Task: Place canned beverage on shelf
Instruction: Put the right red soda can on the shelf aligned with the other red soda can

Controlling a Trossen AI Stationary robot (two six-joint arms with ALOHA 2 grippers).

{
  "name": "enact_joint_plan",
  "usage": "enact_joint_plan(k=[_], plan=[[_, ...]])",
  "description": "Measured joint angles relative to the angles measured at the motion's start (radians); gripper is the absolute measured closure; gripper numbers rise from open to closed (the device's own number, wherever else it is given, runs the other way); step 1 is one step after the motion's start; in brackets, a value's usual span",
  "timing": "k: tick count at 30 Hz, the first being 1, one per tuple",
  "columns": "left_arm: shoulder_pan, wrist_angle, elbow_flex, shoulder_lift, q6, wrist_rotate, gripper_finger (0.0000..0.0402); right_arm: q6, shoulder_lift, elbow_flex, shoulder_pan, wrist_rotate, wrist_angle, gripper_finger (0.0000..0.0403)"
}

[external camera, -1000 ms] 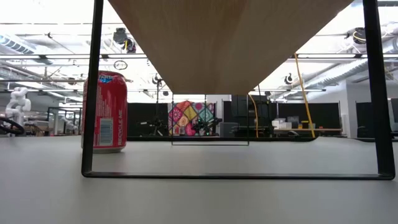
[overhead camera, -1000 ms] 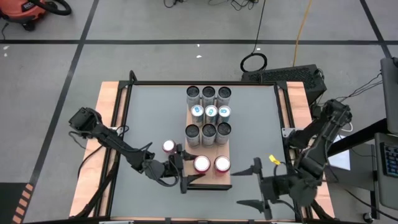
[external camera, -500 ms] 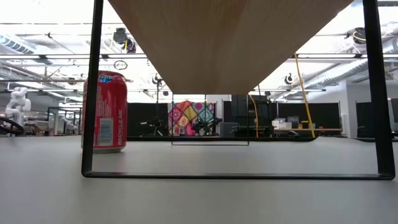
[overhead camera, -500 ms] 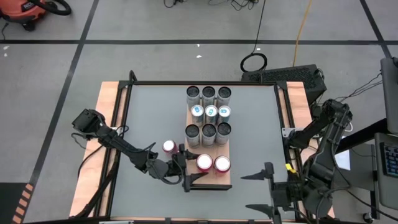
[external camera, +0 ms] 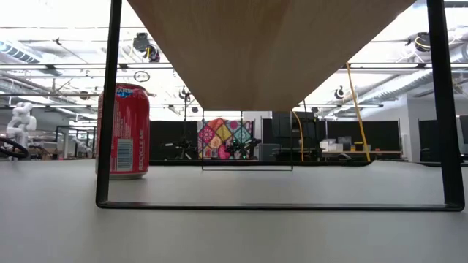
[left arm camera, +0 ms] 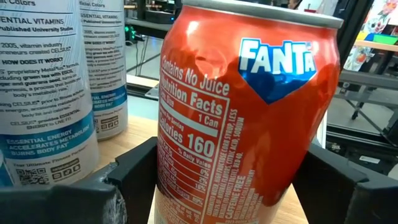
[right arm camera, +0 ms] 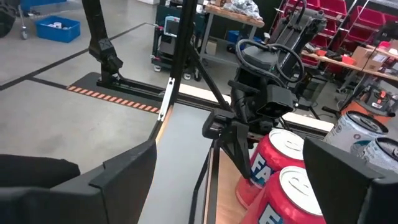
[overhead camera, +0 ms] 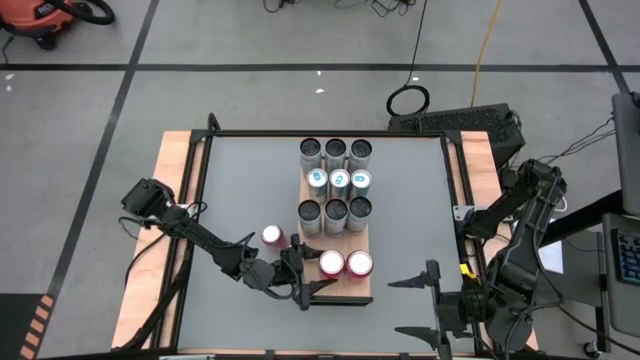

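The shelf, a light wood board on a black frame, stands at the table's middle and carries several silver and white cans. Two red cans stand at its near end: a Fanta can and one beside it. My left gripper is shut on the Fanta can. Another red can stands on the table left of the shelf and shows in the low view. My right gripper hovers open and empty at the near right. My left gripper pinches the Fanta can's side wall between its two fingers, one on each side of the lower half. The fingers come level from the table's left. The can is upright over the shelf board; its base is out of view.
White Celsius cans stand close behind the Fanta can. The shelf's black frame legs and the board's underside fill the low view. Bare grey tabletop lies left of the shelf. The right wrist view shows my left arm.
My left gripper has moved a little toward the table's right edge with the Fanta can, which stays upright and now stands closer to the second red can. My right gripper has drawn back toward the table's near right corner, staying open.
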Motion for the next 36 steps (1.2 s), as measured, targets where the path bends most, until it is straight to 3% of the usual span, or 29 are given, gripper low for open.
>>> enact_joint_plan(k=[14, 20, 36], plan=[[0.001, 0.002, 0.0, 0.0, -0.001, 0.003, 0.0064, 0.16, 0.0, 0.0, 0.0, 0.002, -0.136, 0.006], [0.002, 0.015, 0.0, 0.0, 0.036, 0.047, 0.0061, 0.16, 0.0, 0.0, 0.0, 0.003, -0.142, 0.006], [-0.039, -0.007, 0.0, -0.029, 0.086, 0.016, 0.006, 0.225, 0.024, 0.0, -0.001, 0.004, -0.165, 0.006]])
